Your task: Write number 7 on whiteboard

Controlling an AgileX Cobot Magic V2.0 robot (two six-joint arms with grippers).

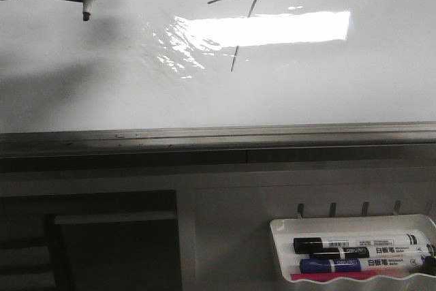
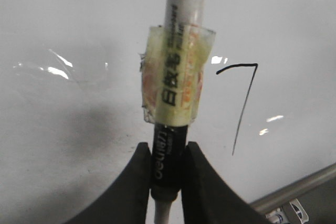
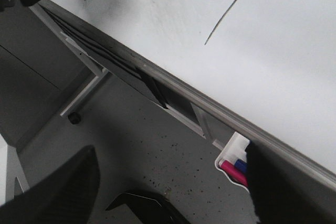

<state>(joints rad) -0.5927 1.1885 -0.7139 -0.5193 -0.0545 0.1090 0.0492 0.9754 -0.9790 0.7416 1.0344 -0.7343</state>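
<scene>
A thin dark number 7 (image 1: 237, 28) is drawn on the glossy whiteboard (image 1: 82, 93); glare crosses its downstroke. It also shows in the left wrist view (image 2: 244, 103), and its lower stroke in the right wrist view (image 3: 228, 14). My left gripper (image 2: 168, 166) is shut on a white marker (image 2: 176, 72) wrapped in yellowish tape. In the front view the marker tip (image 1: 86, 13) points down at the top left, well left of the 7. My right gripper (image 3: 170, 182) is open and empty, hanging above the floor below the board's grey rail (image 3: 173, 88).
A white marker tray (image 1: 354, 253) hangs at the lower right with black, blue and pink markers. The grey bottom rail (image 1: 218, 135) runs across the front view. A dark shelf unit (image 1: 102, 236) stands at the lower left. The board's stand leg (image 3: 84, 94) reaches the floor.
</scene>
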